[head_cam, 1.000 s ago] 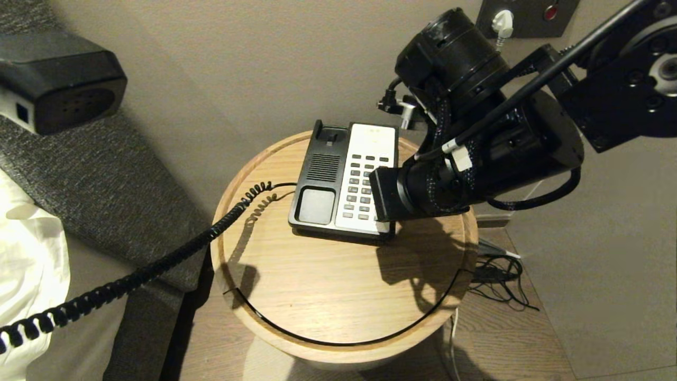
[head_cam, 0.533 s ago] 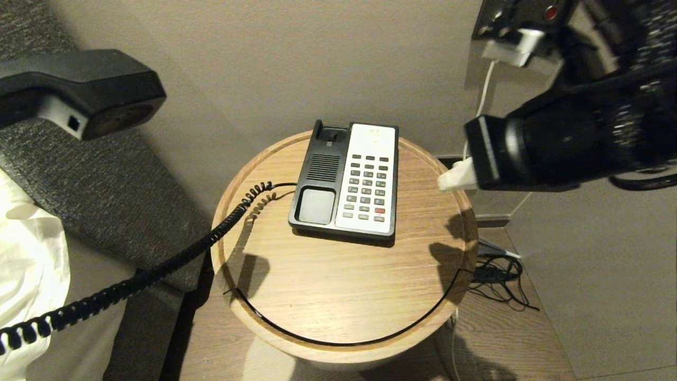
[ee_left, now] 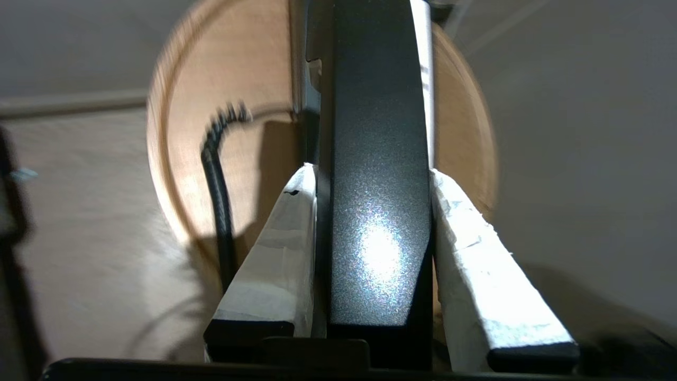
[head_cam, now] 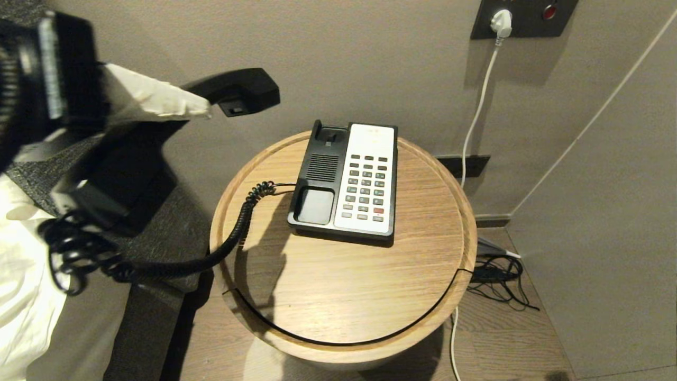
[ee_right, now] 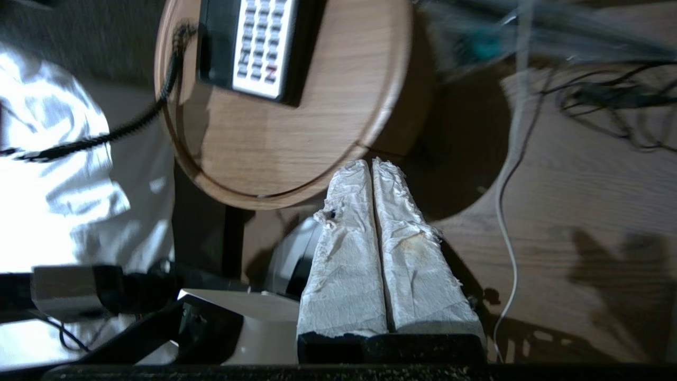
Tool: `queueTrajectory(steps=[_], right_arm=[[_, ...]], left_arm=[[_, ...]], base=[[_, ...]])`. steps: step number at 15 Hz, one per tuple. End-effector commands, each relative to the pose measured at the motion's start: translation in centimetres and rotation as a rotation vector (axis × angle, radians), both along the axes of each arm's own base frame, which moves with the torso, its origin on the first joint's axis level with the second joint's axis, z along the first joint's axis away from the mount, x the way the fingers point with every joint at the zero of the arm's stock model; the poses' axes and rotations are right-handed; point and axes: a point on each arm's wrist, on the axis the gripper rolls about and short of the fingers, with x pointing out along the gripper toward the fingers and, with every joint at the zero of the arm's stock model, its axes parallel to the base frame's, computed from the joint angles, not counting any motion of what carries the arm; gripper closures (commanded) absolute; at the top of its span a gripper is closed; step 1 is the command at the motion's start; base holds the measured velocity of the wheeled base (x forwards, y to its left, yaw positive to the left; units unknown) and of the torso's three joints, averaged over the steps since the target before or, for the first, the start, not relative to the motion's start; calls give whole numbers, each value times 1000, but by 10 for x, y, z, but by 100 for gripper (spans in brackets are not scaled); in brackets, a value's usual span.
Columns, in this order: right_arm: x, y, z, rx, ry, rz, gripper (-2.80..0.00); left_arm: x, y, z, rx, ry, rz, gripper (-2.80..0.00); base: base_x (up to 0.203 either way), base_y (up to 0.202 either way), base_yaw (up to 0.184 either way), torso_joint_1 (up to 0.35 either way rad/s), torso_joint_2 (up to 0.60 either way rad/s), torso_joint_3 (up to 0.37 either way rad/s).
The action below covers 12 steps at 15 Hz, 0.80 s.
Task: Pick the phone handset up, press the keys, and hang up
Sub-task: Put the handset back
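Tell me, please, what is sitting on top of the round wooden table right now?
The black-and-white phone base sits on the round wooden table, its cradle empty, with part of the coiled cord lying beside it. The phone handset is held above by the left gripper.

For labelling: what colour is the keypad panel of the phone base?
White, with grey keys and one red key, beside the black cradle; the keypad panel shows best in the head view.
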Motion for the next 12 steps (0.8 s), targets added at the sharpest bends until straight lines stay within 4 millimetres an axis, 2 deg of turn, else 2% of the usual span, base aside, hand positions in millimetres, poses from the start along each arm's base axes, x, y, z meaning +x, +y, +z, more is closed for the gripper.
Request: queueTrajectory(steps=[1, 3, 7, 12], right_arm=[[-53, -43, -1, 79, -97, -51, 0], [-71, -55, -7, 87, -109, -76, 0], [-84, -63, -13, 99, -123, -89, 0], [-88, -66, -21, 91, -109, -85, 0]], left_arm=[[48, -46, -12, 78, 44, 29, 0], [69, -70, -15, 102, 40, 45, 0], [104, -110, -32, 174, 36, 101, 0], [120, -125, -45, 251, 7, 137, 0]], base=[[0, 0, 0, 0, 0, 0], [0, 0, 0, 0, 0, 0], [0, 0, 0, 0, 0, 0], [0, 0, 0, 0, 0, 0]])
